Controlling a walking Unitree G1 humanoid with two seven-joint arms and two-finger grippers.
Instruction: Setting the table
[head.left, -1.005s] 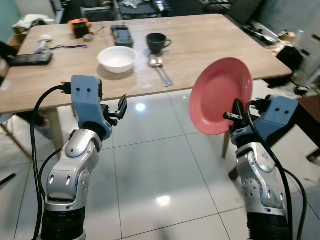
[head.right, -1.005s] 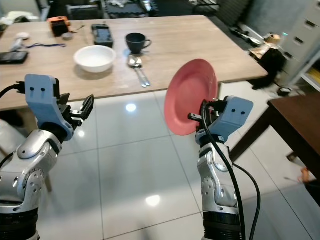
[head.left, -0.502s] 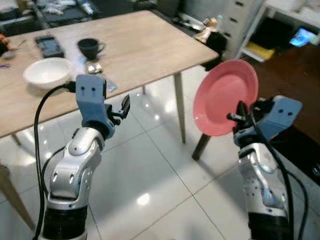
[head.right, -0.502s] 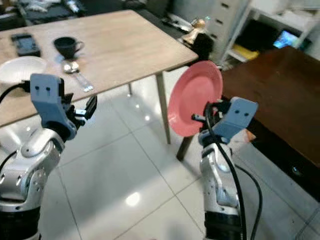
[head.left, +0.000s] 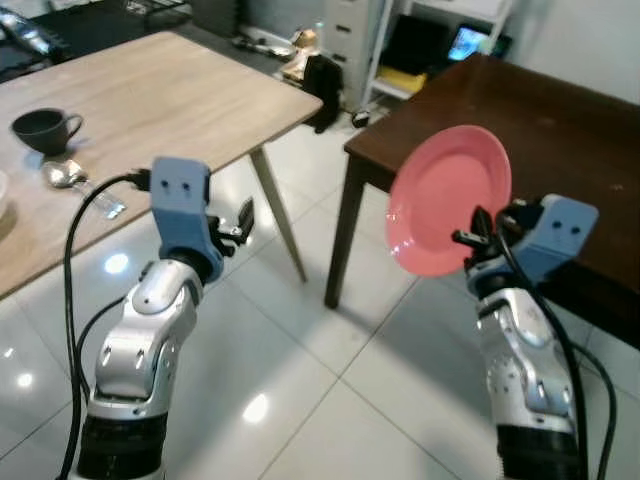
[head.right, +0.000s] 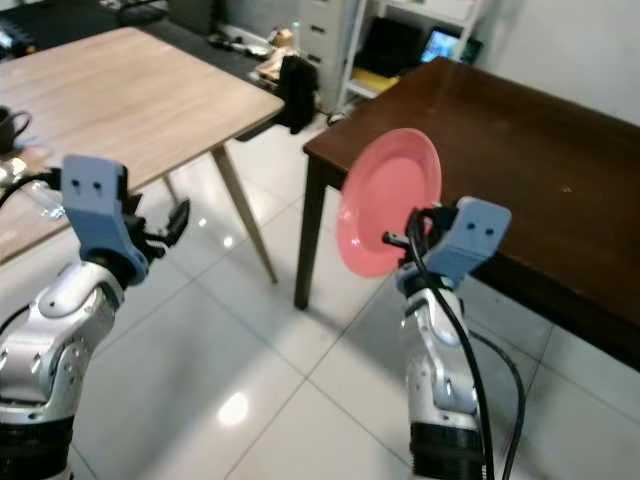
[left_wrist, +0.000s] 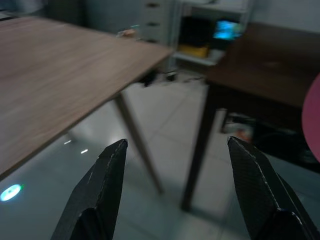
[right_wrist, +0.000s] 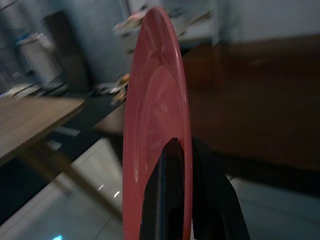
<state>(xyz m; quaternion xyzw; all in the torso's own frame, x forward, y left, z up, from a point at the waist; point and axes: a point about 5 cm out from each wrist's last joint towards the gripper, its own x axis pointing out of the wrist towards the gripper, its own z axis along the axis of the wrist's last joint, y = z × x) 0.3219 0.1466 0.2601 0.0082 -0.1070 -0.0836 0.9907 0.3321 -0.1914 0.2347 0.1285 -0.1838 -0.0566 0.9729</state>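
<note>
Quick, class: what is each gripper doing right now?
Left gripper: jaws open, holding nothing.
Right gripper: jaws shut on the rim of the pink plate, held upright.

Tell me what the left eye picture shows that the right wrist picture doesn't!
Left eye view: the left gripper held open above the floor, a black cup and a spoon on the light table. Right wrist view: the right gripper's fingers pinching the pink plate edge-on. Both: the plate, upright, the light wooden table and the dark table.
</note>
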